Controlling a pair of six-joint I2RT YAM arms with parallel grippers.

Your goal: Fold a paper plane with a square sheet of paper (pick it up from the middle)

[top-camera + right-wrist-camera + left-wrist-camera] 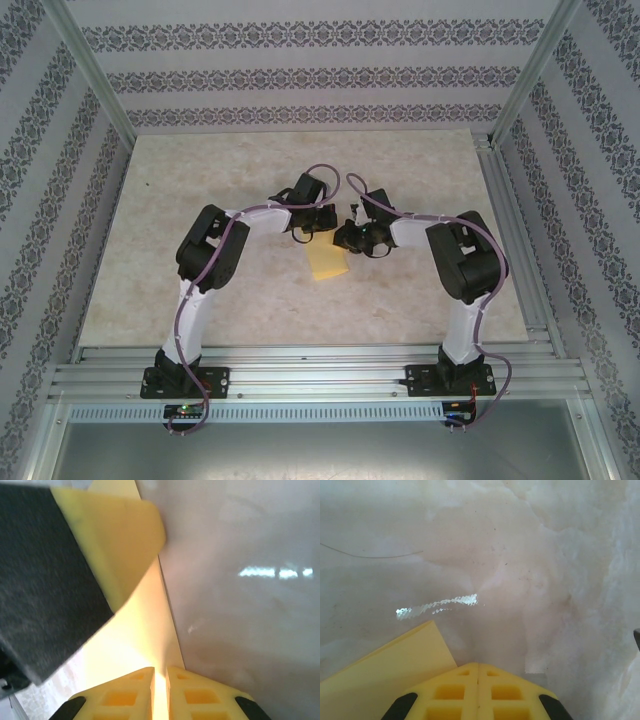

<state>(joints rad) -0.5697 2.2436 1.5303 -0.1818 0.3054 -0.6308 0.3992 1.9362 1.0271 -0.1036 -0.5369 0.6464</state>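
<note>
Plainly the square sheet of paper (328, 263) lay flat between both grippers, its edge running straight ahead from the right gripper (160, 675), jaws a slit apart, grip unclear; the left gripper (478, 672), pressed together and empty, sat just beside

A: Can any writing, label, brand or number be read in these views?

B: None. The walls (300, 80) carry bands of dark floral ornament, not letters. The paper (328, 264) is plain yellow, with nothing printed on the part that shows.
</note>
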